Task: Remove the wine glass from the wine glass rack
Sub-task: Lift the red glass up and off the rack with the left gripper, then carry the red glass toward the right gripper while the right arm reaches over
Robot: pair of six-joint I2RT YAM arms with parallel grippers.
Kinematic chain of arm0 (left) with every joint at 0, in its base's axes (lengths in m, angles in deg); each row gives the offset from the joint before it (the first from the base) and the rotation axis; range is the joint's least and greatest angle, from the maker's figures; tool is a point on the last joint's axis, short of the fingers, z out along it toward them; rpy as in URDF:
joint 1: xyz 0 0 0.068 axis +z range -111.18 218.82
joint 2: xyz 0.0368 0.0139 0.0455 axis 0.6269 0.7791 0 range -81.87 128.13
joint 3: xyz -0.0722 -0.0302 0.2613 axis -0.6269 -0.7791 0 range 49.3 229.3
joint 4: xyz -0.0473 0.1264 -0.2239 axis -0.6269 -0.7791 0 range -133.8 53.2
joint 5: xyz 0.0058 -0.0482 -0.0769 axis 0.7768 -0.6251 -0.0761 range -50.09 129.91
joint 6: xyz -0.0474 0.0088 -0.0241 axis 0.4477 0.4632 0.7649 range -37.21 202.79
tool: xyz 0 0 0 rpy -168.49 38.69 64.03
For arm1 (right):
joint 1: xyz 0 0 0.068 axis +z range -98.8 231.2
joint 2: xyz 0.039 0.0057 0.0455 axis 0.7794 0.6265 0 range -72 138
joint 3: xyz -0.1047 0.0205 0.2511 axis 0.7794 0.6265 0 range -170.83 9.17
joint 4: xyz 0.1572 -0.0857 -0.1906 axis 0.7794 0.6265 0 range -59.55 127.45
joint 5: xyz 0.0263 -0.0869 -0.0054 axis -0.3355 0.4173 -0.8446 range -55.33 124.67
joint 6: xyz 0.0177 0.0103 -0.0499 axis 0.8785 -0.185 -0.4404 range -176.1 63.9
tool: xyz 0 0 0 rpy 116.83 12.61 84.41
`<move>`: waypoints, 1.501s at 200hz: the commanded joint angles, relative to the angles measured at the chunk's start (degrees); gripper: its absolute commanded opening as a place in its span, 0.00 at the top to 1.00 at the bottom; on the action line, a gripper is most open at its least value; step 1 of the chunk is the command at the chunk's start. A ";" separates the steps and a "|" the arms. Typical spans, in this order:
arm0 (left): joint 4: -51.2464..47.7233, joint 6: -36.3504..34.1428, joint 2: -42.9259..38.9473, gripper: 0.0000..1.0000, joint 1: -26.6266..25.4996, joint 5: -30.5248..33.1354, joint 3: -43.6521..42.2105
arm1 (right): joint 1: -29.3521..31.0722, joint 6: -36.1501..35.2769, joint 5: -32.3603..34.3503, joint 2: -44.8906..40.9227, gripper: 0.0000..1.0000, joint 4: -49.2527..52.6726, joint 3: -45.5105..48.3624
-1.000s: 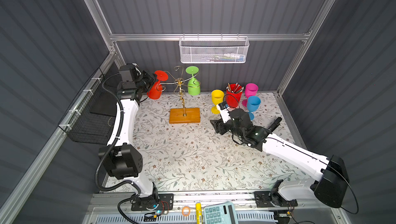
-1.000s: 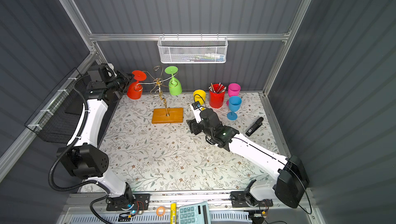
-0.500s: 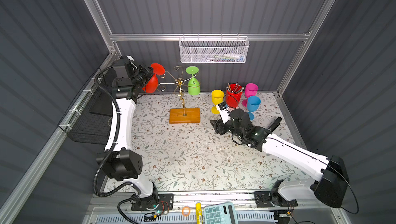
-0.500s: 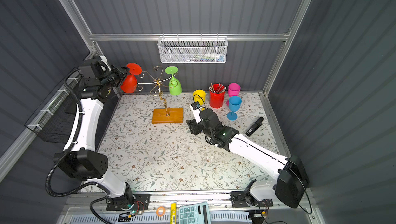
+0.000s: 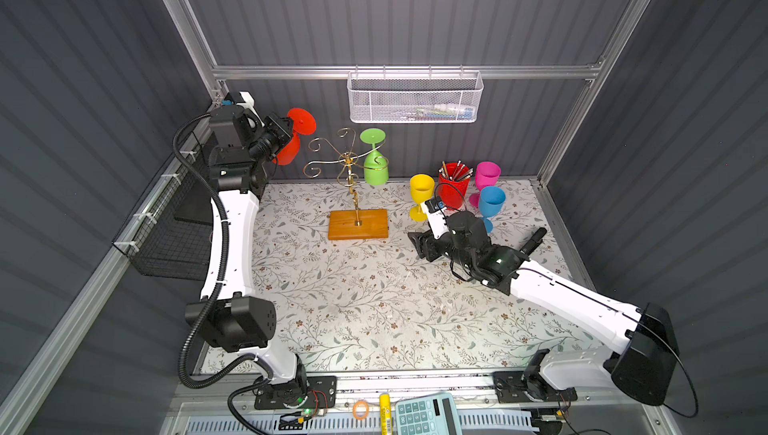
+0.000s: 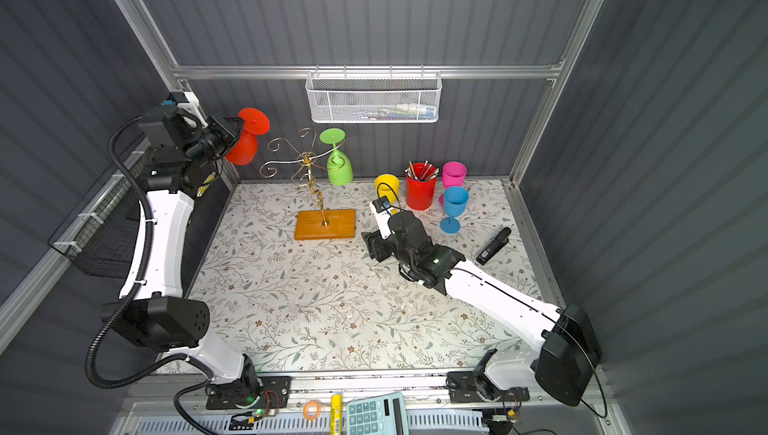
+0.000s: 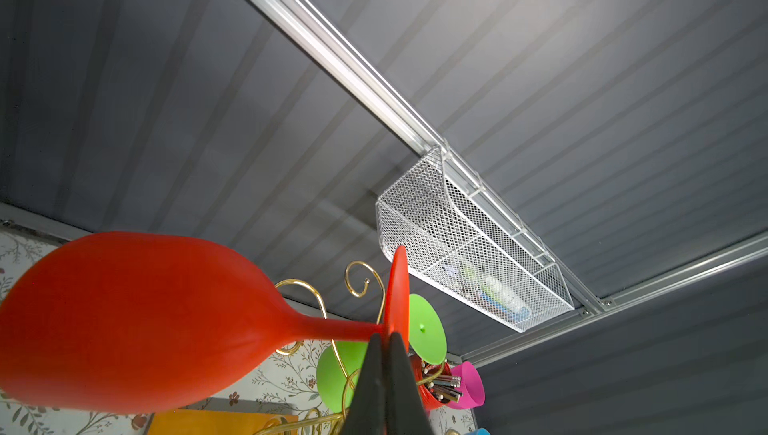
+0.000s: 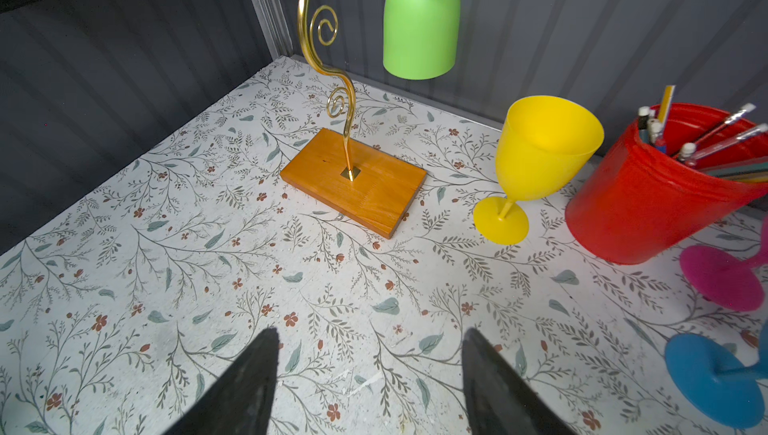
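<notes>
Left pincer [image 7: 384, 337] pinches the stem of the red wine glass [image 7: 124, 320] over the desk's [image 5: 353, 308] back-left corner; long axis tilted, foot uppermost, just beside the wine glass rack [image 5: 348, 159]; right pincer [image 8: 370, 343] spread.

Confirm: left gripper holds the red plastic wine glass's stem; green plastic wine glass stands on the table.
No: in both top views the green plastic wine glass hangs upside down on the gold wire rack. The left gripper holds the red plastic wine glass by its stem.
</notes>
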State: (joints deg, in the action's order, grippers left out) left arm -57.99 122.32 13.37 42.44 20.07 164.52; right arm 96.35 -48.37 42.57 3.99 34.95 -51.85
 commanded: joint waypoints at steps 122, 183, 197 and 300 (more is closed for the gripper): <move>1.11 -31.29 -5.01 1.00 -33.98 3.91 3.52 | -17.98 23.19 -1.18 -17.27 0.30 14.06 0.68; 1.01 -49.15 -3.54 1.00 -55.82 21.85 -4.91 | -30.19 35.25 -10.85 -23.63 0.31 21.42 2.14; 2.70 -52.37 -2.88 1.00 -59.68 26.17 -7.71 | -32.24 37.58 -13.08 -24.74 0.32 22.51 1.97; 22.94 -68.89 -0.13 1.00 -71.12 46.36 -26.24 | -45.12 50.00 -26.60 -25.91 0.38 34.66 -0.88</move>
State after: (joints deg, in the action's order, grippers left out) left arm -44.14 58.78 13.42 -28.73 60.66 141.11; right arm 52.50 -1.82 20.86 -22.46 66.05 -51.41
